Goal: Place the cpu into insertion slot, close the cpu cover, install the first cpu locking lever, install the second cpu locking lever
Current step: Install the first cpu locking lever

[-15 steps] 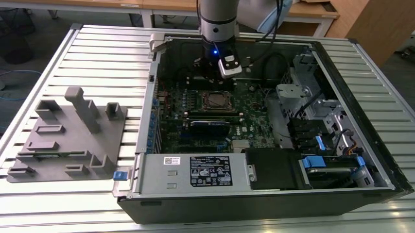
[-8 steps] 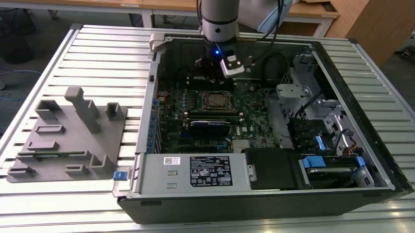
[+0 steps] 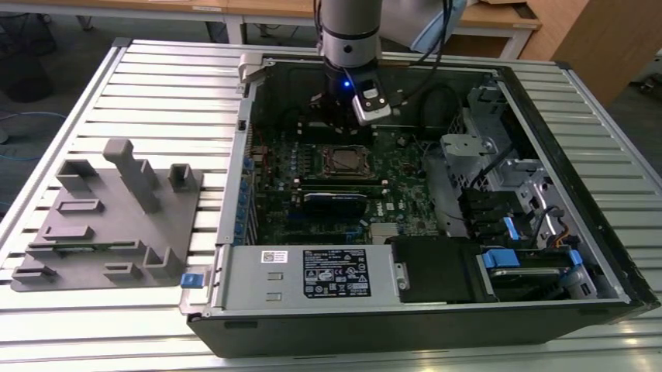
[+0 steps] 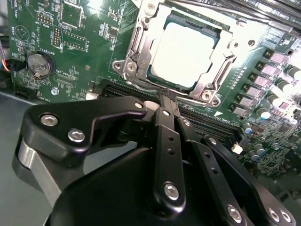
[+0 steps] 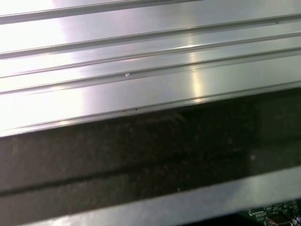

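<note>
One cpu [image 4: 184,55] sits in the slot [image 4: 214,38] on the green board [image 4: 89,28], its silver face showing through the square cut-out of one cover [image 4: 141,40] that appears to lie closed over it. Seen from outside, the socket [image 3: 343,159] lies mid-board inside the open case [image 3: 610,256], with a grey fixture [image 3: 114,225] on the ribbed table [image 3: 155,77] to the exterior view's left. The gripper [image 4: 165,101] hovers just beside the socket, jaws narrowed to near-touching and gripping nothing. The chip looks light, rigid and smooth, with fragile contacts, best held by its edges; the cover seems thin, stiff metal. Levers cannot be counted.
</note>
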Motion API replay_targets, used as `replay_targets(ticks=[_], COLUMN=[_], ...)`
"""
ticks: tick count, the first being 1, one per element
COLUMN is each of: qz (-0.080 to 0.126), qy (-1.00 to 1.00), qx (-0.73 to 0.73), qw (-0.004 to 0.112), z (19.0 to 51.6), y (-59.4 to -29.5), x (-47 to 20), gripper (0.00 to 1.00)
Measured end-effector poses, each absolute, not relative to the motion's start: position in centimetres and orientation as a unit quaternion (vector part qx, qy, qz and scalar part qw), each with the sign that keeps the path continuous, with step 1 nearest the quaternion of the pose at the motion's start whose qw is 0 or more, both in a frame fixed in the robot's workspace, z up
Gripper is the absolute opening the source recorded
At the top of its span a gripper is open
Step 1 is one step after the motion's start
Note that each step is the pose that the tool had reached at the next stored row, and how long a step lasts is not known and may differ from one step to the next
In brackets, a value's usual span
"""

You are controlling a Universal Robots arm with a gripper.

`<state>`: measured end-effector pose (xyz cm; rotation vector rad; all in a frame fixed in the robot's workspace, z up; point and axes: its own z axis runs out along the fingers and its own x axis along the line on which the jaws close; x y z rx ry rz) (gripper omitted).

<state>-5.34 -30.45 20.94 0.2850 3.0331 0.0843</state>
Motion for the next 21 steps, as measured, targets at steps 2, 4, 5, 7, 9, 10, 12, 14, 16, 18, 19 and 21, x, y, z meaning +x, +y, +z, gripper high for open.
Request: replay_targets(ticks=[2,4,5,7,9,10,12,14,16,18,19,21], qz=[0.028,0.028,0.028,0.027,0.027,0.027,0.027,0.027,0.027,0.027,0.027,0.027], qy=[0.994,0.994,0.994,0.994,0.994,0.994,0.994,0.994,0.994,0.994,0.994,0.994], qx=[0.093,0.093,0.093,0.093,0.093,0.093,0.093,0.093,0.093,0.093,0.093,0.093], qw=[0.047,0.047,0.047,0.047,0.047,0.047,0.047,0.047,0.047,0.047,0.047,0.047], z=[20.9,20.9,20.9,20.9,20.9,20.9,20.9,20.9,20.9,20.9,20.9,20.9], y=[-30.6,-30.7,-30.8,-31.1,-31.3,-31.4,-31.7,-31.9,-32.2,-32.5,-32.6,-32.8], x=[-5.4,-5.4,-5.4,-5.5,-5.5,-5.5,-5.5,-5.6,-5.6,-5.6,-5.6,-5.6], gripper=[0.11,0.11,0.11,0.11,0.11,0.11,0.11,0.11,0.11,0.11,0.11,0.11])
